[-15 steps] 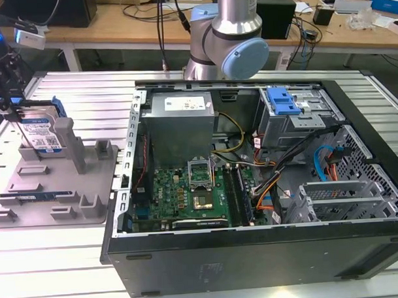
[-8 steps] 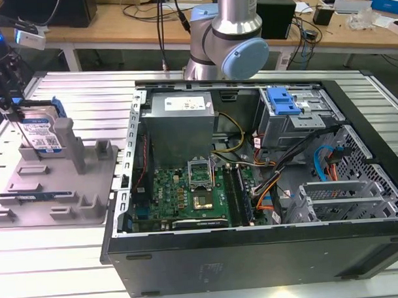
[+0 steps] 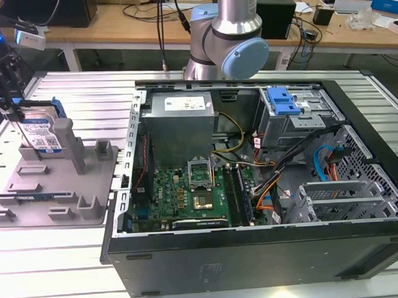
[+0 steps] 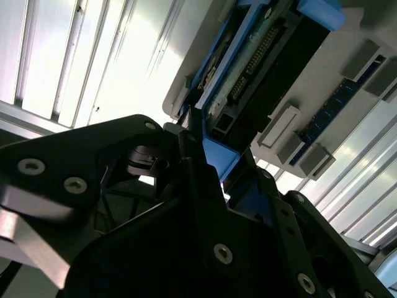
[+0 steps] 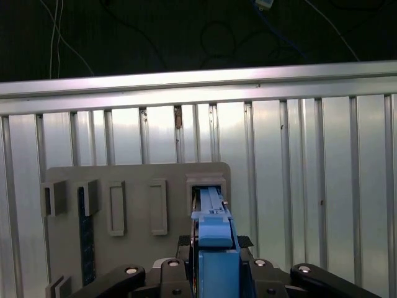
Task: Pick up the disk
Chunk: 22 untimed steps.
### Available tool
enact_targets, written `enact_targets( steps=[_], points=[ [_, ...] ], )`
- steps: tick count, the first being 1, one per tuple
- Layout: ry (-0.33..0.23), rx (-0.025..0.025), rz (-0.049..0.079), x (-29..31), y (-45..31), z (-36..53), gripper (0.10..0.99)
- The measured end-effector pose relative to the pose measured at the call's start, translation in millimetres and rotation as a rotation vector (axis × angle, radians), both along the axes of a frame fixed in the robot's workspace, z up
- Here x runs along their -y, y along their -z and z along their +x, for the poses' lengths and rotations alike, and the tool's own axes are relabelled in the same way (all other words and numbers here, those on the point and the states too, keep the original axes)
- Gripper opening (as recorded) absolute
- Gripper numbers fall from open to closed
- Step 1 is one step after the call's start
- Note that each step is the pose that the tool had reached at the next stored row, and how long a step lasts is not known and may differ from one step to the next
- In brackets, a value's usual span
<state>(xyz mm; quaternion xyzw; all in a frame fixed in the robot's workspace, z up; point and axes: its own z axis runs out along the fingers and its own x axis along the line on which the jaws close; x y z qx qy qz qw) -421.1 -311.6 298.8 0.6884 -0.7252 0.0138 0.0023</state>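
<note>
The disk (image 3: pixel 40 133) stands on edge in the grey holder (image 3: pixel 63 193) at the exterior view's left, its white-and-blue label facing the camera. My gripper (image 3: pixel 16 108) comes down on its upper edge from above. The first wrist view looks along the disk's blue side rail (image 5: pixel 215 242), with a dark finger (image 5: pixel 186 248) pressed against each side of it. In the second wrist view the disk's connector end (image 4: pixel 248 68) and blue rail (image 4: pixel 214 155) reach out from between the fingers over the holder (image 4: pixel 347 37). The gripper is shut on the disk.
An open computer case (image 3: pixel 255 265) fills the middle and the exterior view's right, holding a motherboard (image 3: pixel 187 195), a power supply (image 3: pixel 181 120) and a blue bracket (image 3: pixel 280 102). The arm's base (image 3: pixel 224 37) stands behind it. A ribbed metal table (image 3: pixel 52 259) carries everything.
</note>
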Motion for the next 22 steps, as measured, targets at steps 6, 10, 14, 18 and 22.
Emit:
enact_targets(
  steps=[6, 10, 14, 18, 22],
  points=[
    [0.000, 0.0001, 0.000, 0.0, 0.1, 0.0, 0.369],
    [0.000, 0.0004, -0.001, 0.0, -2.2, 0.0, 0.369],
    [0.000, 0.0001, -0.006, 0.0, -13.4, 0.0, 0.369],
    [0.000, 0.0001, -0.006, 0.0, -28.0, 0.0, 0.369],
    [0.000, 0.0006, -0.006, 0.0, -49.6, 0.0, 0.369]
  ],
)
